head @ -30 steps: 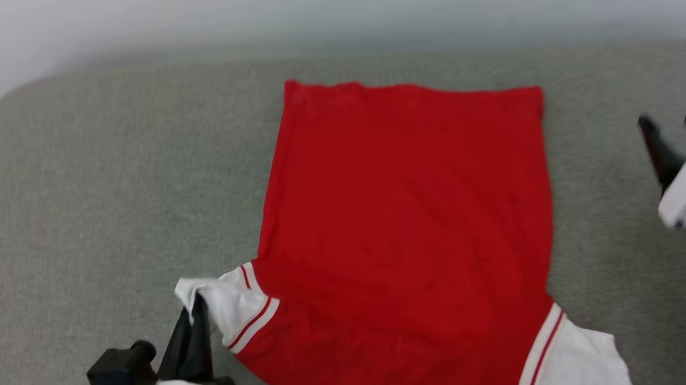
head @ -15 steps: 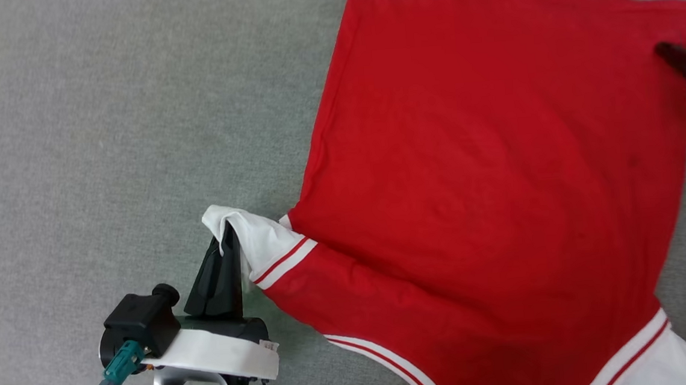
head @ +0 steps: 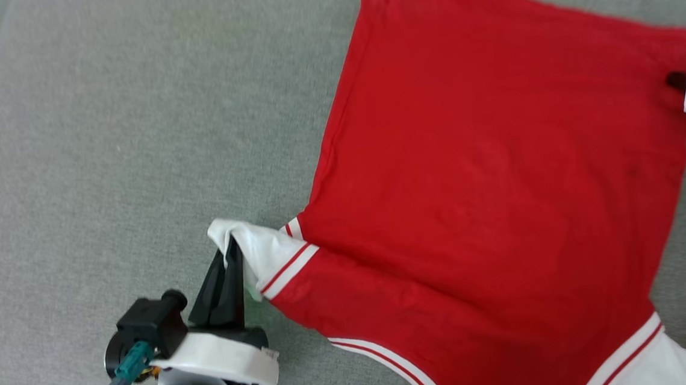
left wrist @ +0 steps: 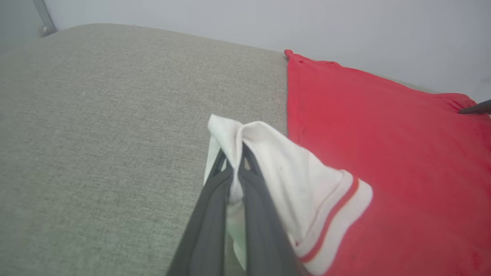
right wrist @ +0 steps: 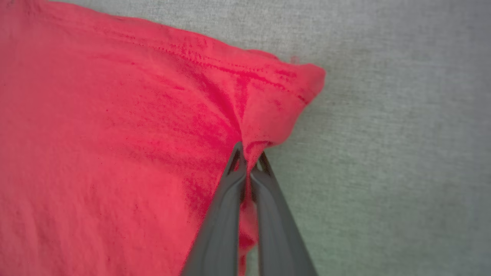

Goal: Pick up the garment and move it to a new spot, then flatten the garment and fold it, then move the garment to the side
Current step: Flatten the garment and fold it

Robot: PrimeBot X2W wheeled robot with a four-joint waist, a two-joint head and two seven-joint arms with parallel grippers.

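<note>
Having just closed on a hem corner (right wrist: 284, 96) of the garment (head: 489, 206), spread on the bench (head: 134, 140), the right claw (right wrist: 248, 157) joins the left claw (left wrist: 234, 163), clamped on a sleeve (left wrist: 291, 165), likely readying a lift.

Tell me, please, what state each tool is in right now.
Left tool: closed on the garment, at a white sleeve.
Right tool: closed on the garment's red corner.

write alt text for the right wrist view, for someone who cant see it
The right gripper is shut on a bunched corner of the red garment, just inside its stitched hem. The rest of the cloth spreads to the left over a grey fabric surface.
</note>
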